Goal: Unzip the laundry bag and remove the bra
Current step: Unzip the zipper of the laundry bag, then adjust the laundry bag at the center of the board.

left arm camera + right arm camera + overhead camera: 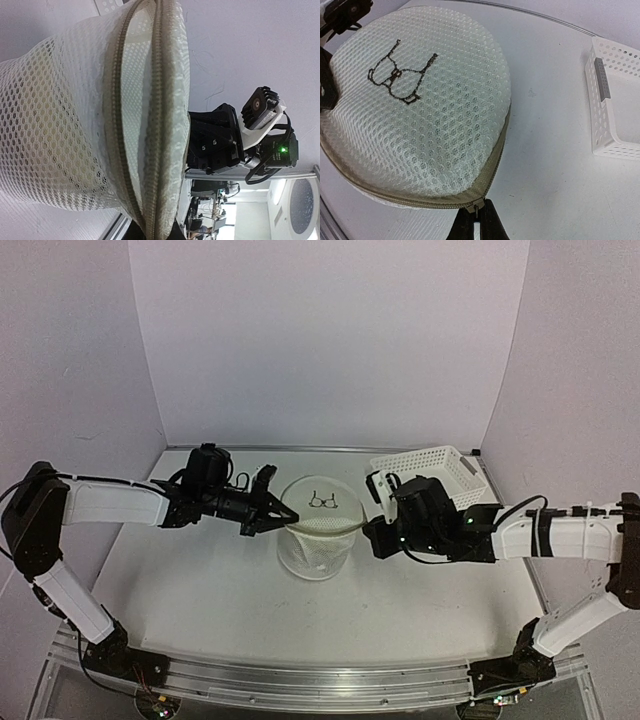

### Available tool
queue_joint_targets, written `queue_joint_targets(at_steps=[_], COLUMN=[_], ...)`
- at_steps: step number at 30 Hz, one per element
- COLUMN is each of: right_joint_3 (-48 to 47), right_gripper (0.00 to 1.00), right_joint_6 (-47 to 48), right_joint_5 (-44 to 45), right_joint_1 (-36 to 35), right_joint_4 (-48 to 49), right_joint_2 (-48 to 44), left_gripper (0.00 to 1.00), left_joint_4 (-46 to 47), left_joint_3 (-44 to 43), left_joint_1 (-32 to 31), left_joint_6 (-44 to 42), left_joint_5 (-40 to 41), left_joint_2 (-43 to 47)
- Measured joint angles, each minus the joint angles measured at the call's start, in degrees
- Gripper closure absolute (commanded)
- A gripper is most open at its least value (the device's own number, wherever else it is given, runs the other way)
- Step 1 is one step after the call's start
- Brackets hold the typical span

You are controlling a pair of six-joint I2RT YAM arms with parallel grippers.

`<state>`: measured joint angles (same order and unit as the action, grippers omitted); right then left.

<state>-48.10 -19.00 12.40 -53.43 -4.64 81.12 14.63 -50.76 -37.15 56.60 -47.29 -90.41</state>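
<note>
The laundry bag (pixel 318 540), a round white mesh drum, stands mid-table with its flat face and black bra pictogram (pixel 400 75) on top. My left gripper (pixel 283 519) is shut on the bag's left rim. In the left wrist view (pixel 156 232) its dark fingers flank the tan zipper band (pixel 161 125). My right gripper (pixel 368 530) is at the bag's right edge. In the right wrist view (pixel 478 220) it is shut on the small metal zipper pull (pixel 476 207). The bag also shows in the left wrist view (pixel 55 115) and the right wrist view (pixel 435 130). The bra is hidden inside.
A white perforated plastic basket (pixel 435 472) stands behind my right arm at the back right, and its corner shows in the right wrist view (pixel 612 100). Purple walls close in the back and both sides. My right arm's wrist (pixel 225 145) is just to the right of the bag.
</note>
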Motion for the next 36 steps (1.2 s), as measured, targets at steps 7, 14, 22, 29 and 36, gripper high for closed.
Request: queue_joint_targets(at_steps=[7,14,22,29,36], right_joint_3=[2.8,3.8,0.1,-5.9,-11.1], right_gripper=[1.00,1.00,1.00,1.00,1.00], right_joint_6=[0.5,-2.3,-8.3,-14.3,-18.7], right_joint_5=[-5.0,-5.2,-4.1,-3.9,-2.0], right_joint_1=[0.2,-4.6,-8.6,-9.6,-9.7], right_joint_4=[1.1,3.5,5.6,6.2,5.9], right_joint_2=[-4.3,-5.2,2.5,10.9,16.1], left_gripper=[1.00,0.95,0.88,0.82,0.63], left_joint_4=[-13.3,-22.2,-29.2,-34.4,-37.7], left_joint_3=[-7.9,-14.4,-20.5,-26.5,-29.8], left_joint_1=[1.2,3.9,7.6,10.3,11.4], left_joint_6=[-9.4,-16.2,-21.1,-24.7,-27.1], left_joint_5=[0.2,-1.8,-1.0,1.0,4.8], left_joint_2=[-1.5,-5.6,-9.7,-13.1,-15.4])
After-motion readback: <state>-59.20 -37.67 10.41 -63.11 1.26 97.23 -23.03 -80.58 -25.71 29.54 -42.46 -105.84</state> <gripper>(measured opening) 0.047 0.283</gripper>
